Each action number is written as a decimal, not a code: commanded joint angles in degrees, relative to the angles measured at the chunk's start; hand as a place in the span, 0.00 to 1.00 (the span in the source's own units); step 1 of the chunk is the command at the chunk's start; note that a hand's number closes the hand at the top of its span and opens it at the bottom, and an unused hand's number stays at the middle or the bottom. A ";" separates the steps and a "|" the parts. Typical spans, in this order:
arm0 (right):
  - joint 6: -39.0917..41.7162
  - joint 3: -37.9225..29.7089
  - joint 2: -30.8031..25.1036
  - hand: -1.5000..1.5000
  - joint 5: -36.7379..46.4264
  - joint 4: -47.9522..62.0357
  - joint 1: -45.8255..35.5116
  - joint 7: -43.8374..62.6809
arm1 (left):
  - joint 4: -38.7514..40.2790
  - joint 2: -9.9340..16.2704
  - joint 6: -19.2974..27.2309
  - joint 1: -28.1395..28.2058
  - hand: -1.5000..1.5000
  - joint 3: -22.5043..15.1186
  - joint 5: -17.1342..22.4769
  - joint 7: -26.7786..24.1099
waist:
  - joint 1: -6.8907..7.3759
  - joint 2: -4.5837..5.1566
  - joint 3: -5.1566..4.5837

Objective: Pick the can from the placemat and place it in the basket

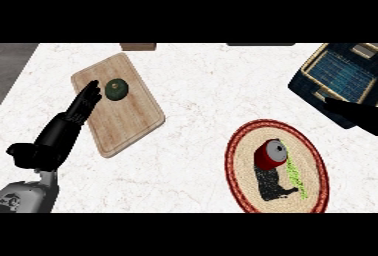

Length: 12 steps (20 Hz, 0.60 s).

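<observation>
A red can [269, 154] with a grey lid stands on a round woven placemat [244, 150] with a dark red rim, at the lower right of the counter. The dark blue basket [341, 75] sits at the far right, its inside showing a lighter blue weave. My right hand [354, 114] shows as a dark shape at the right edge, overlapping the basket's near side and up and to the right of the can, not touching it. My left hand [80, 107] rests open at the left, fingers straight, lying over the left edge of a wooden board.
A wooden cutting board [125, 112] lies at the upper left with a dark green round fruit [116, 88] on it, close to my left fingertips. The white marbled counter [196, 100] stretches between board, placemat and basket. A brown object [138, 47] sits at the far edge.
</observation>
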 commanded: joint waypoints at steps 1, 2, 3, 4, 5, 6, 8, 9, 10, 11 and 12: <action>-1.02 1.08 5.91 0.00 5.36 1.69 1.79 -3.08 | 2.90 -2.09 -0.01 -1.54 0.50 -0.35 -2.70 -1.01 | 0.05 0.09 0.00; -0.93 1.29 7.35 0.00 4.01 0.29 0.86 0.04 | 2.57 -3.04 0.28 -1.51 0.50 -0.47 -3.03 -0.87 | 0.08 0.06 -0.01; -3.65 3.39 9.02 0.00 11.48 2.76 4.45 -6.79 | -0.33 -1.73 -0.72 -0.73 0.50 0.42 -1.26 1.88 | 0.22 0.06 0.04; -4.08 3.16 9.99 0.00 11.14 3.09 4.66 -6.78 | 3.94 -3.40 0.42 -3.56 0.50 0.64 -2.67 -1.01 | -0.04 0.11 0.02; -3.71 3.52 9.63 0.00 14.19 9.04 2.91 -12.14 | -0.36 -1.28 -2.18 0.62 0.50 1.17 -1.12 -0.09 | 0.52 0.11 0.03; -6.34 6.87 12.99 0.00 16.66 7.62 1.75 -9.45 | 0.40 -1.60 -2.42 -0.57 0.50 1.81 -0.77 0.28 | 0.50 0.11 0.02; -8.63 7.92 15.03 0.00 19.70 10.72 1.33 -11.76 | 0.56 -2.35 -1.13 -4.92 0.50 1.66 -2.09 3.59 | 0.33 0.11 0.02; -8.44 5.40 13.04 0.00 20.76 11.65 5.84 -18.44 | -3.38 -1.25 -2.27 -0.98 0.50 2.74 -0.89 4.28 | 0.27 0.02 0.04; -9.57 7.01 15.08 0.00 23.37 12.15 3.52 -17.08 | -1.69 -3.55 -1.92 0.46 0.50 1.00 -2.84 0.82 | 0.31 0.05 0.01; -13.49 8.57 16.23 0.00 26.09 13.86 7.06 -20.71 | -1.48 -3.85 -0.81 1.44 0.50 0.13 -4.35 -0.32 | 0.28 0.07 0.03; -11.98 6.79 15.75 0.00 26.30 16.45 4.38 -21.77 | -3.05 -2.06 -3.60 0.75 0.50 2.98 -1.50 2.53 | 0.35 0.05 0.02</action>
